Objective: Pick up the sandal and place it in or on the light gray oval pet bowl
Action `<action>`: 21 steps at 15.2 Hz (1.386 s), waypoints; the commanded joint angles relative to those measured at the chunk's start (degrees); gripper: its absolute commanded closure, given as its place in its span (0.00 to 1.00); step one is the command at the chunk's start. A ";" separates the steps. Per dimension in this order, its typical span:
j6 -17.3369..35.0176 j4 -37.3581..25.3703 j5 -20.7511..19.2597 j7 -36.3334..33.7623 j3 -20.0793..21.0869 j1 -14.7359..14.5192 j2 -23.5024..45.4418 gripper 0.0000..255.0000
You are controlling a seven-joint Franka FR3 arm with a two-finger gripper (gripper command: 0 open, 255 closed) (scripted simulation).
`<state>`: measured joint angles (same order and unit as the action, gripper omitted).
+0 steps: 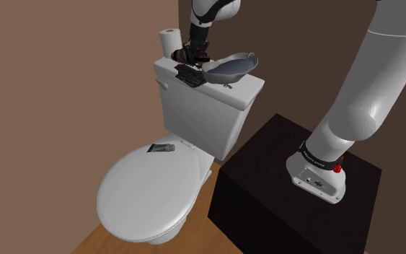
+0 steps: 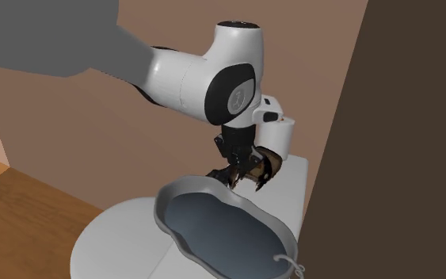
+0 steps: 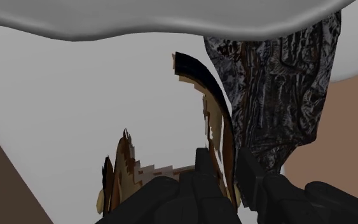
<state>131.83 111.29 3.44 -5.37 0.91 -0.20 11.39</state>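
Note:
A brown sandal lies on the white toilet tank lid [image 1: 241,90], just beside the grey oval pet bowl [image 1: 230,68]. My black gripper [image 1: 195,55] comes down on it from above. In the wrist view the gripper [image 3: 227,175] is shut on a thin brown strap [image 3: 219,108], with a separate dark textured object beside one finger. I cannot tell whether the sandal is off the lid. In the second exterior view the gripper [image 2: 241,170] and sandal [image 2: 268,162] sit just behind the bowl [image 2: 221,226].
A toilet paper roll [image 1: 169,40] stands at the tank's back corner near the brown wall. A small dark item [image 1: 161,148] lies on the closed toilet lid [image 1: 143,191]. The dark stand [image 1: 266,187] is at the shoulder view's lower right.

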 commanded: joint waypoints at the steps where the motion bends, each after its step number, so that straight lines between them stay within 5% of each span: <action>1: -1.23 -0.71 -0.05 -0.08 -0.02 0.01 -0.55 1.00; 21: -15.67 -11.22 -0.47 -0.86 -0.11 0.06 -4.49 1.00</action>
<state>116.65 100.57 2.99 -6.19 0.80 -0.14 6.95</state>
